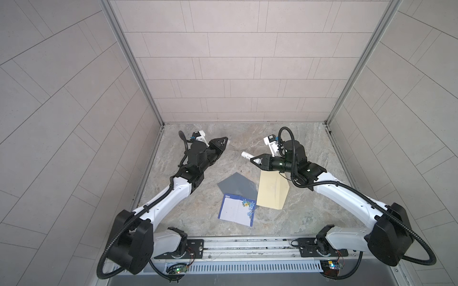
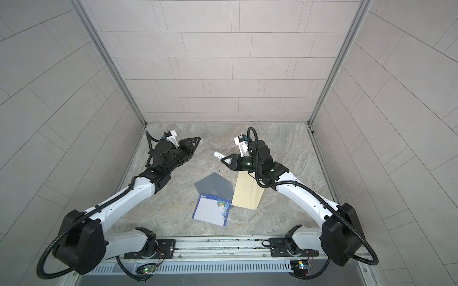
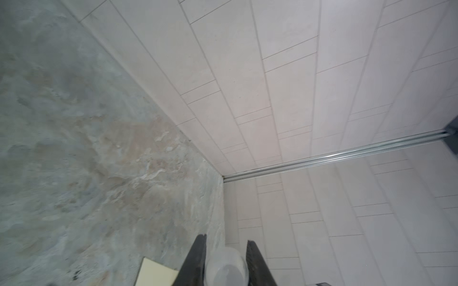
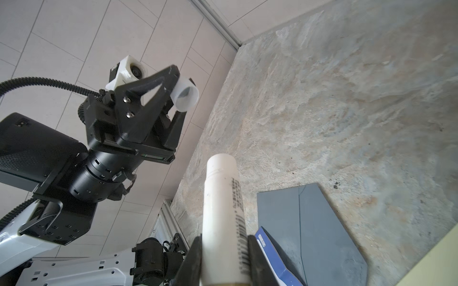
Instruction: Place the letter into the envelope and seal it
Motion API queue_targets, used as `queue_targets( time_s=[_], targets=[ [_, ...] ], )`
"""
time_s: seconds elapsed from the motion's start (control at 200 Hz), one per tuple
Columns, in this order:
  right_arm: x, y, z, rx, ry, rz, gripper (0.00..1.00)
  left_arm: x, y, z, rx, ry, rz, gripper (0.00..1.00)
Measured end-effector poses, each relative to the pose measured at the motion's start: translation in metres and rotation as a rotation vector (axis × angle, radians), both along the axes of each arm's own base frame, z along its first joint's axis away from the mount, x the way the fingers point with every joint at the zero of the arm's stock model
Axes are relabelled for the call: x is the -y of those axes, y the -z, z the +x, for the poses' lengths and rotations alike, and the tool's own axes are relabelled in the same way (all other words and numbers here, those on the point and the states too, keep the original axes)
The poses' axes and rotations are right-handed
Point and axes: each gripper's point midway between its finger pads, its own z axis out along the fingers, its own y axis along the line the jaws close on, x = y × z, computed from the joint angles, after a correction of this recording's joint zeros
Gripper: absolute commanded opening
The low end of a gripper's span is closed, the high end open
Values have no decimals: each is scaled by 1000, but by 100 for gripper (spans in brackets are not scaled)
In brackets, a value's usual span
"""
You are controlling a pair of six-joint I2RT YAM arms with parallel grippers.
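Floral paper letter (image 1: 235, 210); grey pentagonal envelope (image 1: 236, 185); white cylindrical glue stick (image 4: 220, 198), translucent cap (image 4: 186, 95).

Both top views looked steeply down from above the desk's (image 1: 235, 133) near edge toward the back wall (image 1: 235, 62), far enough off to hold both arms and the whole desk, and they shared nearly everything. The left wrist camera sat close behind the left fingers (image 3: 195, 260), facing a back corner. The right wrist camera sat close behind the right fingers (image 4: 257, 262) and faced across the desk to the left arm (image 4: 37, 148), sharing the letter (image 4: 280, 262) with both top views.
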Motion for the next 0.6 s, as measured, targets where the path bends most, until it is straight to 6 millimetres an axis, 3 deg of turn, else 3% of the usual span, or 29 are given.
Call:
queue_targets(
  time_s=[0.25,0.43,0.52,0.6],
  targets=[
    [12,6,-4,1,26,-58,0,-13,94,-12,-167,-61,424,0],
    [14,12,-6,-14,30,-77,0,-29,171,-20,-309,-94,614,0],
    [14,13,-7,-18,30,-82,0,-35,195,-20,-354,-103,676,0],
    [16,12,-8,-15,32,-85,0,-39,205,-19,-367,-115,707,0]
  ],
)
